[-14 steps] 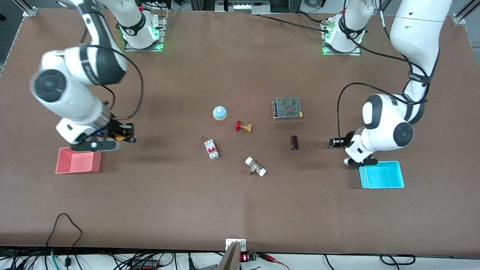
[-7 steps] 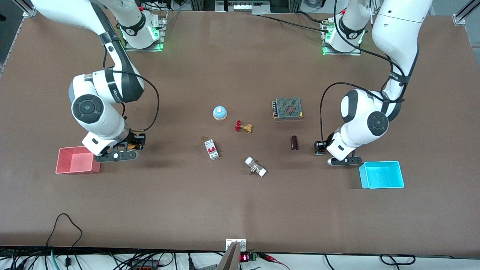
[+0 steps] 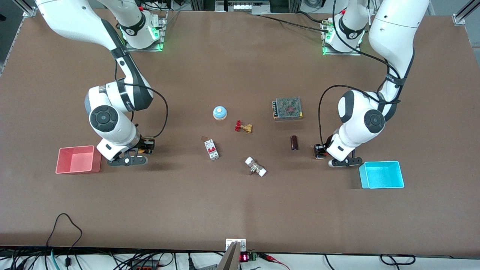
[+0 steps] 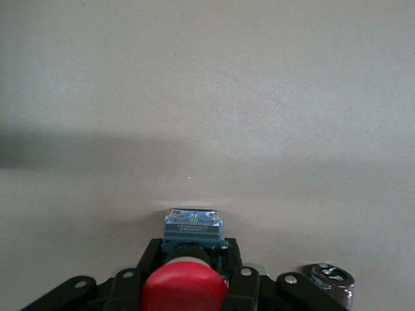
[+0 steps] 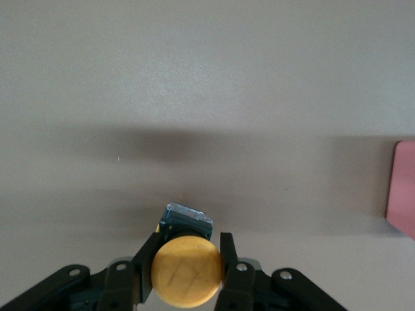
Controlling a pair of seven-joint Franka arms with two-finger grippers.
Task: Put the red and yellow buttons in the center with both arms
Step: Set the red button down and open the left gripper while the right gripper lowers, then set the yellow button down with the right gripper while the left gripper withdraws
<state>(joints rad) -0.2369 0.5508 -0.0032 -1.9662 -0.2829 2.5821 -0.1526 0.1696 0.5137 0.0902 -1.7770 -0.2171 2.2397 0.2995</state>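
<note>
so both jaws grip rigid, light plastic buttons by their black bodies: left gripper (image 4: 183, 272) the red-capped button (image 4: 183, 288), right gripper (image 5: 187, 265) the yellow-capped button (image 5: 187, 271).

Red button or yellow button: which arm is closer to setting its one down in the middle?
Left. Its end effector holds the red button beside the clutter; the right end effector's yellow button is farther out.

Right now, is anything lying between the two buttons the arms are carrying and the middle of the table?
Yes. The left gripper holds the red button; a dark cylinder lies just centerward of it. The right gripper holds the yellow button; bare table lies ahead until the white circuit breaker. The middle itself is cluttered.
</note>
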